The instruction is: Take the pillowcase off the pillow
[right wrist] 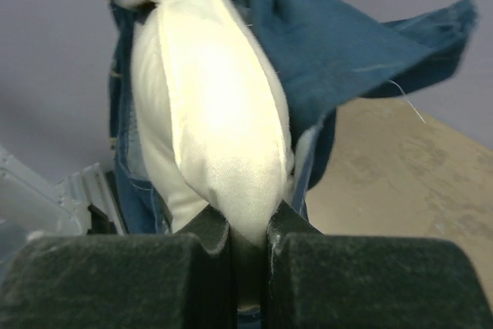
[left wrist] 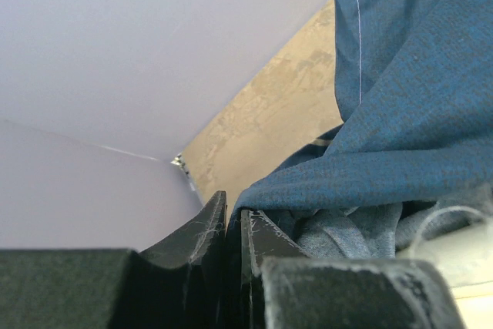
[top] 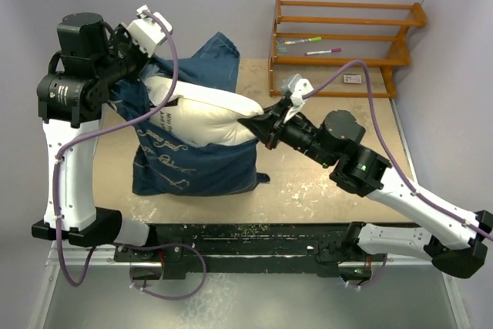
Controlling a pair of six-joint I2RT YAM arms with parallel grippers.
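The navy pillowcase (top: 192, 167) with white script hangs crumpled over the left half of the table, its open mouth peeled back. The cream pillow (top: 204, 117) sticks out of it toward the right. My left gripper (top: 137, 63) is shut on the pillowcase's upper left edge, and blue cloth (left wrist: 400, 113) is pinched between its jaws (left wrist: 231, 221). My right gripper (top: 258, 125) is shut on the pillow's right end, and the cream corner (right wrist: 223, 129) is squeezed between its jaws (right wrist: 249, 229), with blue cloth (right wrist: 331, 44) draped behind.
A wooden rack (top: 347, 44) stands at the back right with two markers (top: 312, 44) and a small card (top: 352, 78). The tan table top (top: 323, 182) shows to the right of the pillow. Walls close in at the left and the back.
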